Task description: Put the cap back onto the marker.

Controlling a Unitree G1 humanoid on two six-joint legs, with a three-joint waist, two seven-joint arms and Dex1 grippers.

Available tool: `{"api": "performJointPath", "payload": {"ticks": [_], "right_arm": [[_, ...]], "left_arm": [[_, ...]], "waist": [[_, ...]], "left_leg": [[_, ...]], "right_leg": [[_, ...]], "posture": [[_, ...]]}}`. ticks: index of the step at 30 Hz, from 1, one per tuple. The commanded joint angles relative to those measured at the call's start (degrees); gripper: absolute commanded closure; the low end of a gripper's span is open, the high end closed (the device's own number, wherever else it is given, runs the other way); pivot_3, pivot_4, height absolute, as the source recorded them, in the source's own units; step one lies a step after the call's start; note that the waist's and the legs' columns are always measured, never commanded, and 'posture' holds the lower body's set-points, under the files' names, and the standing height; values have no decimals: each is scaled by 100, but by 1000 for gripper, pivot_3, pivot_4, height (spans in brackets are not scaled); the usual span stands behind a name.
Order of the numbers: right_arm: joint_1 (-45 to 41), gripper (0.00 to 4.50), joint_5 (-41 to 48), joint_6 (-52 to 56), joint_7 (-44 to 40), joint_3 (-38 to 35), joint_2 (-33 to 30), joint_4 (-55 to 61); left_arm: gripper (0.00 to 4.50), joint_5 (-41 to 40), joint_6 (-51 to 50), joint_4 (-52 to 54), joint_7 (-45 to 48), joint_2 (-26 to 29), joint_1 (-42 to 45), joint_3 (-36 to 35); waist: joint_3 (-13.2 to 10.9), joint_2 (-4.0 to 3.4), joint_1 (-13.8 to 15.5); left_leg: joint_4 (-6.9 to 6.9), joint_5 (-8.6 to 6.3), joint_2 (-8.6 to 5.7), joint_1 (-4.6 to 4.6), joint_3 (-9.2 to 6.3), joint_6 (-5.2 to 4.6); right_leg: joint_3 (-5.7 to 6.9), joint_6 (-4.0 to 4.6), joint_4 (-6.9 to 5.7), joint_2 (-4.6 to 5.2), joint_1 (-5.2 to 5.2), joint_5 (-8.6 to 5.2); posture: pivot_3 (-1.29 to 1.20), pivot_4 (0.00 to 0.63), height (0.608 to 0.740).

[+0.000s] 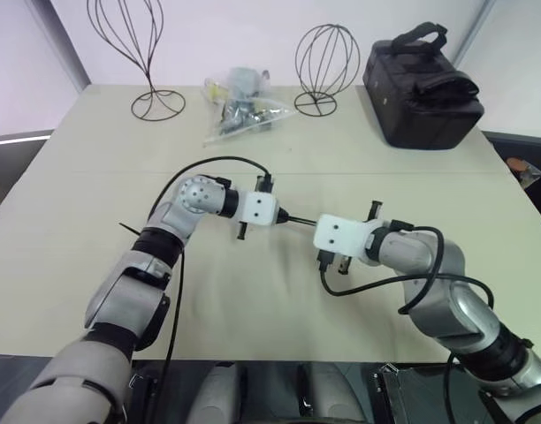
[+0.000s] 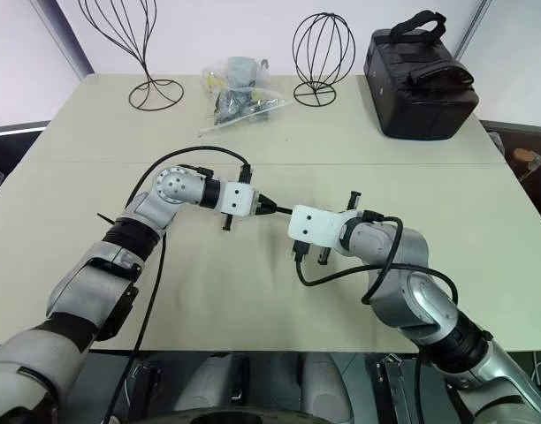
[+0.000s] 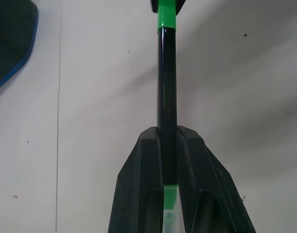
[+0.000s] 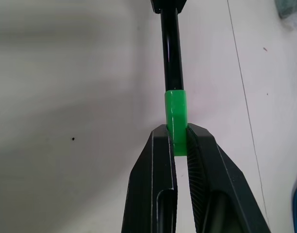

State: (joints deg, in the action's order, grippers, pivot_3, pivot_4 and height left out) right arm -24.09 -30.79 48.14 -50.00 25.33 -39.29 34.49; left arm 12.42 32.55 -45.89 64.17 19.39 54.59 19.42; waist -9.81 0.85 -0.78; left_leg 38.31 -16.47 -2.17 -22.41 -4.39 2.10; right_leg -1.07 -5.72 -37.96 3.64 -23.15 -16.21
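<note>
Gripping the marker [image 3: 167,77] by its black barrel, the left claw [image 3: 168,133] is clenched on it, with most of the barrel projecting straight ahead of its fingertips. This hold leaves the writing end free and aimed at the opposing claw.

The right claw [image 4: 177,131] is clenched on the green cap [image 4: 176,114]. It pinches the rear part, so the cap's open mouth stands clear ahead of its fingertips.

The two claws face each other tip to tip over the table [image 1: 94,177], on one common line. That alignment is what allows cap and barrel to slide together without bending.

The cap's mouth meets the barrel with no visible gap, and no nib shows, so the cap is judged to be over the tip. Whether it is pressed fully home cannot be told.

Judged step: the closing push along the axis. Risk noted: any sideways offset between the claws would cock the cap.

A black case [image 1: 421,88], a clear bag [image 1: 240,110] and wire stands [image 1: 328,62] lie well beyond both claws, out of the working line.
</note>
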Motion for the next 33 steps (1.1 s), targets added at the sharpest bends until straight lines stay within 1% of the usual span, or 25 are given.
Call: {"api": "performJointPath", "payload": {"ticks": [1, 5, 15, 19, 21, 22, 28, 33], "right_arm": [[-214, 4456, 86, -249, 6, 114, 229, 257], [-127, 4456, 101, -239, 33, -27, 186, 260], [255, 4456, 201, -470, -63, -403, -243, 287], [400, 2840, 233, -517, -150, -544, -442, 343], [524, 1706, 280, -488, -207, -688, -579, 430], [609, 1283, 325, -492, -254, -782, -679, 490], [1186, 1283, 550, -360, -430, -1493, -1192, 844], [1367, 1283, 709, -296, -391, -1862, -1307, 934]], "left_arm": [[4500, -391, 112, 547, 24, -450, 126, 38], [4500, -463, 48, 516, 34, -443, 112, -31], [4500, -359, 179, 342, 82, -274, 108, -53], [4500, -379, 190, 389, 133, -217, 75, -63], [4500, -405, 183, 444, 168, -153, 40, -65], [4500, -414, 175, 464, 181, -113, 26, -63], [4500, -481, 118, 639, 279, 244, -175, -74], [4500, -496, 52, 737, 273, 377, -264, -85]], "waist": [[0, 0, 0], [0, 0, 0], [0, 0, 1], [0, 0, 15], [0, 0, 9], [0, 0, 9], [0, -1, -4], [0, -1, 14]], "left_leg": [[0, 0, 0, 0, 0, 0], [0, 0, 0, 0, 0, 0], [0, 0, 0, 0, 0, 0], [0, 0, 1, 0, 0, 0], [0, 0, 1, -2, 0, 0], [0, 0, 0, -2, 0, 0], [-2, 0, 2, -1, 0, 0], [-1, 0, 2, -1, 0, 0]], "right_leg": [[0, 0, 0, 0, 0, 0], [0, 0, 0, 0, 0, 0], [0, 0, 0, 0, 0, 0], [0, 0, 0, 0, 0, 0], [0, 0, 1, 2, 0, 0], [-1, 0, 1, 3, 0, 0], [0, 0, 0, -1, -1, 0], [-1, 0, 0, 1, 0, 0]], "posture": [[0, 150, 740], [0, 150, 740], [0, 150, 740], [0, 150, 740], [0, 150, 740], [0, 150, 740], [0, 150, 740], [0, 150, 740]]}}
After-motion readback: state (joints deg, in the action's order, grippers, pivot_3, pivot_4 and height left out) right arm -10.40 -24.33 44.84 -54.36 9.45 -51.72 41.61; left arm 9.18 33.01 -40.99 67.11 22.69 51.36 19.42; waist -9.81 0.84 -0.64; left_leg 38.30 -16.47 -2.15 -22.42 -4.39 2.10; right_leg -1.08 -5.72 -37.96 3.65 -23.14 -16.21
